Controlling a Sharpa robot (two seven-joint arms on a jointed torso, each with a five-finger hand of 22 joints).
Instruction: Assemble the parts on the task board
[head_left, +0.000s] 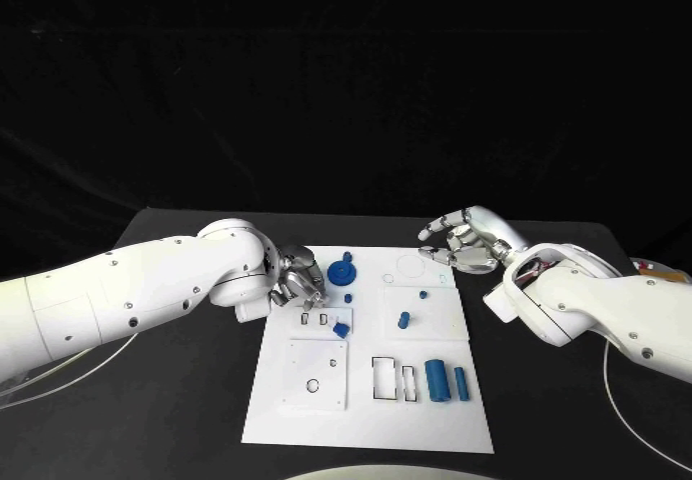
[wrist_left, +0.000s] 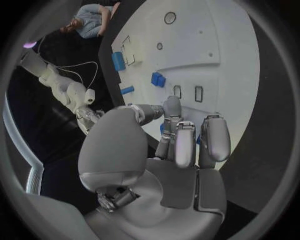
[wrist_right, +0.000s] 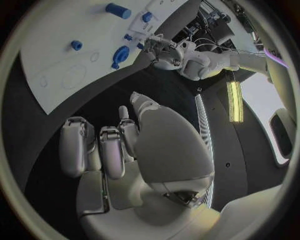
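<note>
The white task board (head_left: 368, 400) lies mid-table. On it are a round blue part (head_left: 343, 272), a small blue peg (head_left: 351, 297), a blue pill-shaped part (head_left: 404, 320), a blue block (head_left: 340, 328) and two blue cylinders (head_left: 437, 383). My left hand (head_left: 296, 280) hovers at the board's left edge, just beside the round part, with its fingers curled in. In the left wrist view, bits of blue (wrist_left: 164, 127) peek from behind the left hand (wrist_left: 181, 145); nothing sits in its palm. My right hand (head_left: 464, 240) hangs past the board's far right corner, fingers curled, holding nothing (wrist_right: 119, 150).
Recessed slots (head_left: 387, 378) and a raised white plate (head_left: 317, 372) take up the board's near half. Black table (head_left: 173, 420) surrounds the board. A small orange-and-white object (head_left: 656, 270) lies at the table's right edge, behind my right arm.
</note>
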